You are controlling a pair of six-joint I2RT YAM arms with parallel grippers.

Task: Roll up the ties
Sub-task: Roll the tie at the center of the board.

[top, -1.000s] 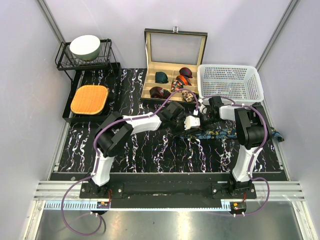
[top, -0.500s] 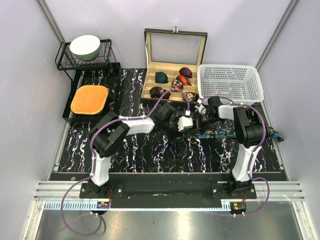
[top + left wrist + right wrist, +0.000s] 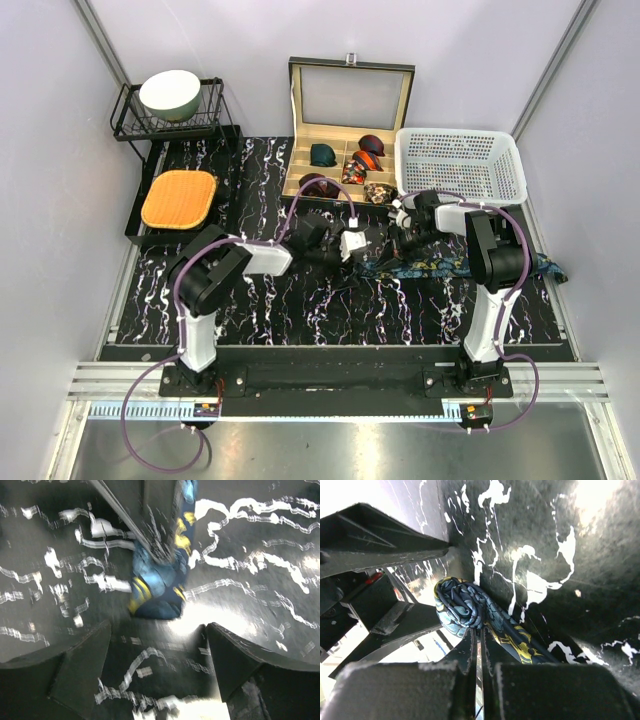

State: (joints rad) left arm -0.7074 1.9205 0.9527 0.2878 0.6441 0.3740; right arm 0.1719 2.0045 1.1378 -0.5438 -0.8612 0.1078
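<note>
My left fingers (image 3: 82,662) spread wide, empty; right fingers (image 3: 465,652) pinch shut on the navy tie (image 3: 464,607); only overhead shows its far end.

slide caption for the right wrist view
The right pincer pinches the navy patterned tie just behind its small coil.

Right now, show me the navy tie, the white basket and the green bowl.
navy tie (image 3: 462,609): right wrist view, on its rolled end.
white basket (image 3: 458,132): top view, on its far rim.
green bowl (image 3: 172,112): top view, on its outer wall.
</note>
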